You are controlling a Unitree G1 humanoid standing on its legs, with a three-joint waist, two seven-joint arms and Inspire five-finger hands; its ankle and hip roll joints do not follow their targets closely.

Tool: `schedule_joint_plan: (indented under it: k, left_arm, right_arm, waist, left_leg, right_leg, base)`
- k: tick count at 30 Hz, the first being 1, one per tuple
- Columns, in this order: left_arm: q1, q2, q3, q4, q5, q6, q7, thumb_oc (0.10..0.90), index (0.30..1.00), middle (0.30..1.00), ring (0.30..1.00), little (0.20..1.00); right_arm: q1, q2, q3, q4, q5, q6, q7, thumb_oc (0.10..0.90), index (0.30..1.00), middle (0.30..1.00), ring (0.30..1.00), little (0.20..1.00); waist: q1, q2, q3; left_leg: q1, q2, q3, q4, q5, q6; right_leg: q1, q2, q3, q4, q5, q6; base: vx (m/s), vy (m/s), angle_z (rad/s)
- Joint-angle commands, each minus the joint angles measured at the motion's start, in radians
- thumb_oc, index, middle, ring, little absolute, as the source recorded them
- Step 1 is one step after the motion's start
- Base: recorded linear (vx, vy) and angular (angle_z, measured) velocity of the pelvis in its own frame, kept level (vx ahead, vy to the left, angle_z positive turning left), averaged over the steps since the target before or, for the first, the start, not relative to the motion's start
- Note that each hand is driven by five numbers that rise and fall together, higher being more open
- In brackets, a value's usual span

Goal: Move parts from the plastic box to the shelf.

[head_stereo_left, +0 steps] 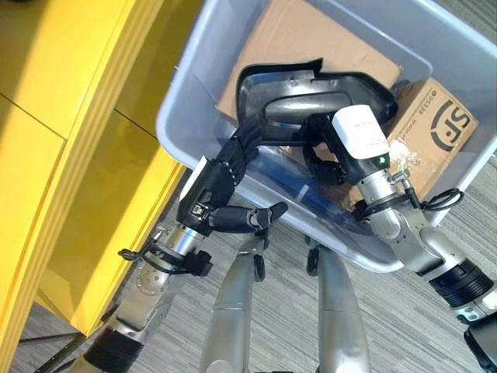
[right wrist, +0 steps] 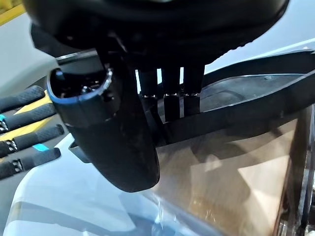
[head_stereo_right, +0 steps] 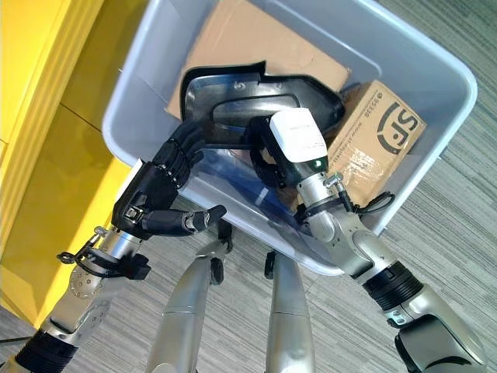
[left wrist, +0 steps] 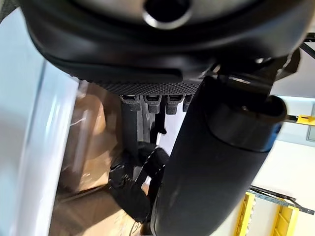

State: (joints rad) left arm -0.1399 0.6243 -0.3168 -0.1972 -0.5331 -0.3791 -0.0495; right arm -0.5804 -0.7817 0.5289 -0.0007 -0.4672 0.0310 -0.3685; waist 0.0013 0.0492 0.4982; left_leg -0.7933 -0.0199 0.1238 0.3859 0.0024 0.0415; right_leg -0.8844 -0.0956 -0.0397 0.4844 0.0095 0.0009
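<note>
A yellow shelf unit (head_stereo_left: 70, 155) took up the robot's left side of the head views, over a grey striped carpet (head_stereo_right: 458, 233). Beside it sat the big pale grey plastic box (head_stereo_left: 180, 116), tilted in view, with the arms reaching in over its near wall.

Inside the box, a large brown cardboard (head_stereo_left: 311, 39) box lay in the bottom, and a smaller cardboard carton (head_stereo_left: 435, 128) sat in the far right corner. The carton had large black letters and a line of small print on its side; not reading those off.

The part itself was a black moulded plastic panel (head_stereo_left: 311, 97), long and curved with a raised rim, lifted up above the cardboard in the right hand.

The right hand (head_stereo_left: 342, 148), the one with the white cover on its back, had its fingers curled over the middle of the panel's near edge; the right wrist view showed them hooked on the edge. The left hand (head_stereo_right: 167, 175) reached up towards the panel's left end, fingers stretched out just short of it, thumb sticking out loose below, well away from the panel.
</note>
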Motion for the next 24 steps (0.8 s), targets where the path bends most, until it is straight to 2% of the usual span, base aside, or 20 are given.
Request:
schedule_joint_plan:
  k: [1,6,9,16,19,21,24]
  left_arm:
    - [0.008,0.007,0.041,-0.136,0.032,-0.087,-0.027,0.9,1.0,1.0,1.0,1.0]
    - [0.007,0.02,0.05,-0.141,0.04,-0.079,-0.033,0.9,1.0,1.0,1.0,1.0]
    - [0.012,0.032,0.07,-0.146,0.045,-0.074,-0.048,0.9,1.0,1.0,1.0,1.0]
    - [0.044,0.052,0.128,-0.157,0.014,-0.06,-0.098,0.9,1.0,1.0,1.0,1.0]
    - [0.059,0.055,0.151,-0.16,0.014,-0.072,-0.122,0.9,1.0,1.0,1.0,1.0]
    - [0.057,0.056,0.155,-0.168,0.001,-0.064,-0.118,0.9,1.0,1.0,1.0,1.0]
    - [0.048,0.041,0.159,-0.151,-0.034,-0.055,-0.147,0.9,1.0,1.0,1.0,1.0]
  right_arm:
    - [-0.035,-0.049,-0.086,-0.123,0.041,-0.034,-0.021,0.4,0.3,0.3,0.3,0.3]
    - [-0.023,-0.062,-0.1,-0.107,0.068,-0.01,0.001,0.4,0.3,0.3,0.3,0.3]
    - [-0.007,-0.073,-0.13,-0.086,0.069,0.055,0.012,0.4,0.3,0.3,0.3,0.3]
    - [0.043,-0.114,-0.216,-0.063,0.1,0.083,0.097,0.4,0.3,0.3,0.3,0.3]
    - [0.081,-0.145,-0.264,-0.069,0.131,0.061,0.154,0.4,0.3,0.3,0.3,0.3]
    - [0.089,-0.15,-0.275,-0.08,0.131,0.058,0.158,0.4,0.3,0.3,0.3,0.3]
    - [0.092,-0.166,-0.307,-0.119,0.108,0.069,0.22,0.4,0.3,0.3,0.3,0.3]
  waist:
    - [-0.027,0.028,0.022]
    - [-0.031,0.017,0.022]
    - [-0.035,0.008,0.022]
    - [-0.047,-0.001,0.022]
    - [-0.055,-0.012,0.022]
    - [-0.056,-0.014,0.022]
    - [-0.065,-0.024,-0.015]
  left_leg:
    - [0.1,0.014,-0.018,-0.095,-0.021,-0.035]
    - [0.167,0.02,-0.02,-0.116,-0.023,-0.036]
    - [0.23,0.025,-0.021,-0.136,-0.024,-0.037]
    - [0.365,0.038,-0.022,-0.175,-0.028,-0.041]
    - [0.452,0.046,-0.02,-0.209,-0.034,-0.043]
    - [0.47,0.049,-0.02,-0.219,-0.033,-0.044]
    - [0.539,0.055,-0.008,-0.26,-0.04,-0.048]
  right_leg:
    - [0.152,0.077,-0.058,-0.083,-0.123,-0.02]
    - [0.222,0.071,-0.067,-0.12,-0.116,-0.019]
    - [0.284,0.068,-0.071,-0.145,-0.113,-0.016]
    - [0.424,0.061,-0.074,-0.209,-0.097,-0.009]
    - [0.514,0.056,-0.068,-0.261,-0.081,0.002]
    - [0.531,0.054,-0.068,-0.271,-0.077,0.004]
    - [0.605,0.051,-0.062,-0.326,-0.064,0.014]
  base:
    - [-0.02,-0.032,-0.05]
    - [-0.01,-0.049,-0.05]
    - [0.0,-0.013,0.01]
    - [0.01,0.001,0.0]
    - [0.05,0.001,-0.03]
    - [0.04,0.0,-0.03]
    - [0.1,0.004,-0.03]
